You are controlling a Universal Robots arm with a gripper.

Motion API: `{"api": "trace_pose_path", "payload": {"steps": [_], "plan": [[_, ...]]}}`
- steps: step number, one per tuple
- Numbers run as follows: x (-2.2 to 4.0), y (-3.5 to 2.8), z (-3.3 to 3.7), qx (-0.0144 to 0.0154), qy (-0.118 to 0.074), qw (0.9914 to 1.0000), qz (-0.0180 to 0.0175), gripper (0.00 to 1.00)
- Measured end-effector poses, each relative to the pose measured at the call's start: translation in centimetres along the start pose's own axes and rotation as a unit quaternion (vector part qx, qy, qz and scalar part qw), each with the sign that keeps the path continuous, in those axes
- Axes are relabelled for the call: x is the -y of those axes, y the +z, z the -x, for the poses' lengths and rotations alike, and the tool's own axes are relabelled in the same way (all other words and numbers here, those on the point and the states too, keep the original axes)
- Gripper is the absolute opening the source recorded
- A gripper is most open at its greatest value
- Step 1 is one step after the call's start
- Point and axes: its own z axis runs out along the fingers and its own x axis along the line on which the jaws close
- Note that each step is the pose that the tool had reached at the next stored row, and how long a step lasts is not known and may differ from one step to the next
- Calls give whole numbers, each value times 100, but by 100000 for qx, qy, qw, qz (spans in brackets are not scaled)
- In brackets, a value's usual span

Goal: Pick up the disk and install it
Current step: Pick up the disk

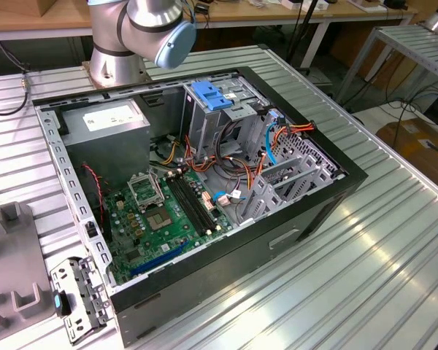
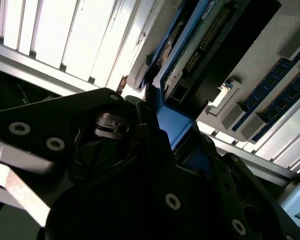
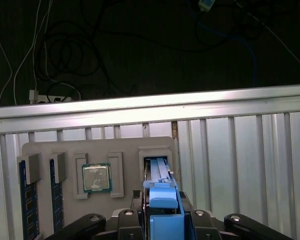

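Memory sticks (image 3: 26, 200) and processor (image 3: 96, 178) sit in the grey tray (image 3: 125, 145), off to one side of the pincer (image 3: 163, 207). Pincer clamped on the blue end of the disk (image 3: 160, 172), whose far end is in the tray slot just ahead. Other side: bare ribbed table (image 3: 240, 165), open up to its edge rail (image 3: 190, 107)

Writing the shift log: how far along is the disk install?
Done: the hand is shut on the disk, at its blue rail. In hand: the disk stands in a slot of the grey tray, beside the processor, not lifted clear. Left: all of the install; the disk is not in the computer case.
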Motion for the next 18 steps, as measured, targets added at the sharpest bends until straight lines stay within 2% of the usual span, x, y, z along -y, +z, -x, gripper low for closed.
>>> {"api": "trace_pose_path", "payload": {"steps": [4,10,18], "plan": [[0,-3,0,7,-135,100000,-15,37],[0,-11,0,-2,-1521,99988,8,37],[0,-27,0,-3,-1533,99988,10,37]]}}
